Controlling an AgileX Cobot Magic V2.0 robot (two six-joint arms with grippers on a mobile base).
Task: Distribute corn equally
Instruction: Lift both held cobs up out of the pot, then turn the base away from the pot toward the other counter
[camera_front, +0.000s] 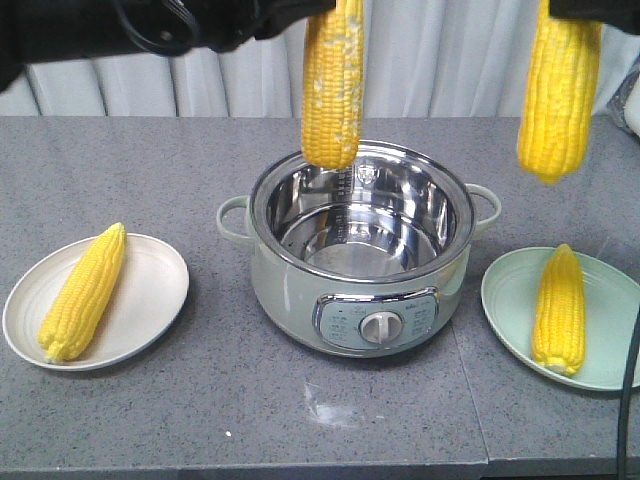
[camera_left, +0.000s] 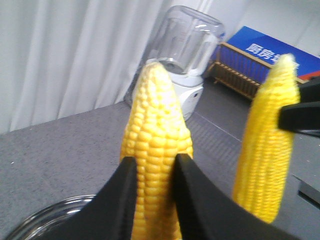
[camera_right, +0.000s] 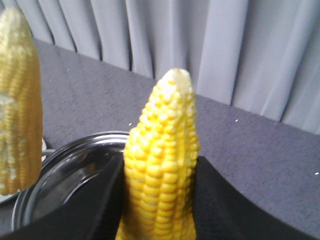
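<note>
Two corn cobs hang in the air, tips down. My left gripper (camera_left: 156, 160) is shut on one corn cob (camera_front: 332, 85), which dangles over the back rim of the open steel pot (camera_front: 360, 250). My right gripper (camera_right: 160, 162) is shut on another cob (camera_front: 558, 90), held above the table to the right of the pot. A third cob (camera_front: 85, 290) lies on the white plate (camera_front: 150, 310) at the left. One more cob (camera_front: 560, 310) lies on the pale green plate (camera_front: 510, 300) at the right. The pot's inside looks empty.
The pot has side handles and a front dial (camera_front: 378, 326). A blender with a clear jar (camera_left: 187, 50) stands at the table's far right end. Grey curtains hang behind the table. The table's front edge runs along the bottom of the front view.
</note>
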